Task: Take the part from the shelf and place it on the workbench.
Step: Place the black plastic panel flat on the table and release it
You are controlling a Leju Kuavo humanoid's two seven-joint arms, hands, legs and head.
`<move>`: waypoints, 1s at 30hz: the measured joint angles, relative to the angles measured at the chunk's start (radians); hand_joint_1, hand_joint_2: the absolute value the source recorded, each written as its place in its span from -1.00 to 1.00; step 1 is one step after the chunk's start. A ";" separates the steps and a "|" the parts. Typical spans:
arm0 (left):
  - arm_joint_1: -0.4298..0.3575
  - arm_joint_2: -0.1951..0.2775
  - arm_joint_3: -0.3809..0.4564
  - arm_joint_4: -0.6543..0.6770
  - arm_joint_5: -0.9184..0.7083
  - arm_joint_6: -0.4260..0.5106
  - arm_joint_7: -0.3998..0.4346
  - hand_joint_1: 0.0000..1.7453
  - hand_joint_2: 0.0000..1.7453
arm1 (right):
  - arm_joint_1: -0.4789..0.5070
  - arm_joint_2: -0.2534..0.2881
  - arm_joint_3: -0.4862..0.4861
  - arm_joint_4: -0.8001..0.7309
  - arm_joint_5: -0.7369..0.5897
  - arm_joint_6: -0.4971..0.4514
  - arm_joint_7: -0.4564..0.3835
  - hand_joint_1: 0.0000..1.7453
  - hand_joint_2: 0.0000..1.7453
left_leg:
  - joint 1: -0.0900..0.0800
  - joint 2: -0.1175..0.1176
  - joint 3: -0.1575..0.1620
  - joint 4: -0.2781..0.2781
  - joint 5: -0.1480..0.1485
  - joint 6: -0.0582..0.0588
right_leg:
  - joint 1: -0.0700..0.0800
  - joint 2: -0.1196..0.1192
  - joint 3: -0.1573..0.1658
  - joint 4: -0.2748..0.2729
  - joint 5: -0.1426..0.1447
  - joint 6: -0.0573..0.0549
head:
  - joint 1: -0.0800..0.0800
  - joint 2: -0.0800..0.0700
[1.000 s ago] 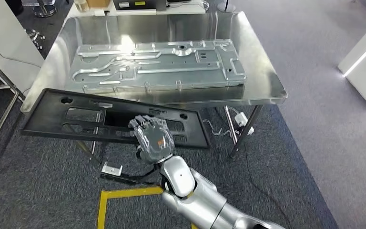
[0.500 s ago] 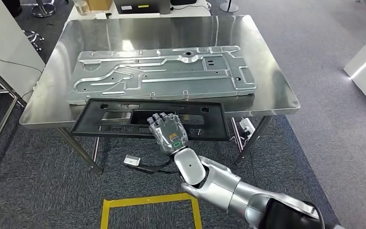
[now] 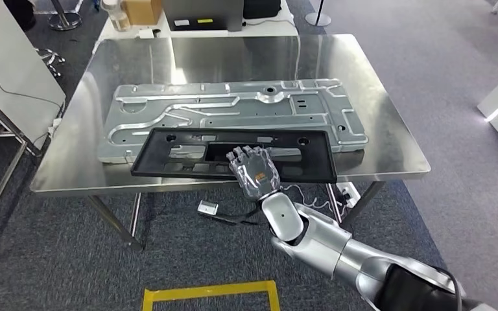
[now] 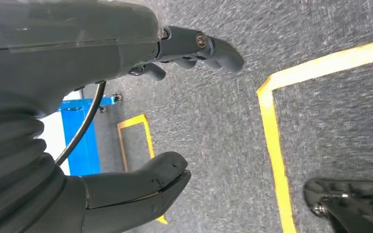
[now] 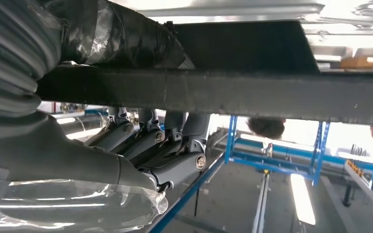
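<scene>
One black part (image 3: 233, 154) sits clamped in my right hand (image 3: 254, 172) over the steel surface (image 3: 395, 149); my left hand (image 4: 126, 145) hangs with fingers apart, holding nothing

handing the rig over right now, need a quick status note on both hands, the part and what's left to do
Right hand: grips the flat black plastic frame panel at its near edge, carrying it over the front of the shiny steel workbench.
Left hand: holds nothing, fingers apart, hanging over the grey carpet with yellow floor tape.
Already on the bench: large silver stamped metal plate, partly under the panel.
Done: part off the shelf, brought to the bench.
Left: set it down, let go.
</scene>
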 joint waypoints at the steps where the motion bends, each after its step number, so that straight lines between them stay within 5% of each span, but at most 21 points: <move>1: -0.001 0.001 0.000 0.000 0.000 0.001 0.000 -1.00 1.00 | -0.002 -0.003 -0.002 -0.005 0.000 0.000 0.000 1.00 1.00 | -0.001 0.000 0.006 0.000 0.002 -0.006 | -0.001 0.001 0.011 -0.010 -0.004 -0.004 | 0.001 0.000; 4: -0.001 0.004 0.000 0.000 0.001 0.003 0.000 -1.00 1.00 | -0.006 -0.010 -0.011 -0.015 0.000 0.000 -0.001 1.00 1.00 | 0.001 0.003 -0.013 0.073 0.005 -0.019 | -0.008 0.003 0.053 -0.029 -0.015 -0.018 | 0.000 0.000; 7: -0.002 0.004 0.000 0.000 0.001 0.003 -0.001 -1.00 1.00 | -0.008 -0.011 -0.013 -0.020 0.000 0.000 -0.002 1.00 1.00 | 0.004 0.004 -0.126 0.232 -0.065 -0.030 | -0.010 0.004 0.081 -0.033 -0.040 -0.025 | 0.000 0.000; 9: -0.001 0.005 0.000 0.000 0.001 0.003 -0.001 -1.00 1.00 | -0.004 -0.012 -0.013 -0.021 0.000 0.000 -0.003 1.00 1.00 | 0.005 0.004 -0.178 0.257 -0.093 -0.034 | -0.009 0.006 0.103 -0.031 -0.061 -0.023 | -0.001 0.000; 10: 0.001 0.005 0.000 0.000 0.001 0.003 -0.001 -1.00 1.00 | -0.003 -0.012 -0.013 -0.021 0.000 0.000 -0.003 1.00 1.00 | 0.005 0.004 -0.183 0.226 -0.072 -0.034 | -0.010 0.007 0.117 -0.030 -0.073 -0.021 | 0.000 0.000; 14: 0.009 0.007 0.000 0.000 0.001 0.003 0.000 -1.00 1.00 | -0.001 -0.013 -0.014 -0.021 0.000 -0.002 -0.013 1.00 1.00 | -0.002 0.004 -0.160 0.024 0.113 -0.016 | -0.007 0.009 0.161 -0.025 -0.120 -0.005 | 0.000 0.000; 17: 0.008 0.007 0.001 0.000 0.002 0.002 0.000 -1.00 1.00 | 0.000 -0.013 -0.018 -0.022 0.000 -0.004 -0.018 1.00 1.00 | -0.004 0.003 -0.145 0.001 0.121 0.003 | -0.008 0.009 0.165 -0.017 -0.127 0.013 | 0.000 0.000; 19: 0.007 0.007 0.001 0.000 0.002 0.002 0.000 -1.00 1.00 | 0.001 -0.013 -0.025 -0.023 0.000 -0.006 -0.020 1.00 1.00 | 0.000 0.003 -0.123 -0.012 0.114 0.015 | -0.010 0.005 0.143 0.034 -0.128 0.023 | 0.000 0.000; 22: 0.006 0.008 0.001 0.000 0.003 0.002 0.000 -1.00 1.00 | 0.003 -0.013 -0.038 -0.022 0.000 -0.007 -0.028 1.00 1.00 | 0.002 0.003 -0.091 -0.021 0.094 0.024 | -0.019 0.001 0.029 0.205 -0.178 0.041 | 0.000 0.000; 24: 0.006 0.008 0.001 0.000 0.004 0.002 0.000 -1.00 1.00 | 0.007 -0.013 -0.040 -0.019 0.000 -0.007 -0.034 1.00 1.00 | 0.003 0.001 -0.067 -0.021 0.074 0.023 | -0.026 -0.002 -0.030 0.250 -0.201 0.048 | 0.000 0.000; 25: 0.006 0.009 0.001 0.000 0.005 0.002 0.000 -1.00 1.00 | 0.009 -0.013 -0.041 -0.017 0.000 -0.007 -0.036 1.00 1.00 | 0.003 0.000 -0.051 -0.021 0.062 0.022 | -0.028 -0.003 -0.038 0.227 -0.185 0.049 | 0.000 0.000; 28: 0.007 0.008 0.002 0.000 0.006 0.001 0.000 -1.00 1.00 | 0.011 -0.012 -0.050 -0.010 0.000 -0.010 -0.039 1.00 1.00 | 0.003 -0.002 -0.008 -0.020 0.026 0.010 | -0.025 -0.007 -0.016 0.053 -0.037 0.038 | -0.001 0.000; 30: 0.004 0.008 0.002 0.001 0.006 0.005 -0.001 -1.00 1.00 | 0.013 -0.007 -0.059 -0.005 0.000 -0.014 -0.047 1.00 1.00 | 0.003 -0.003 0.003 -0.019 0.010 -0.003 | -0.017 -0.007 -0.009 -0.007 0.023 0.023 | -0.001 0.000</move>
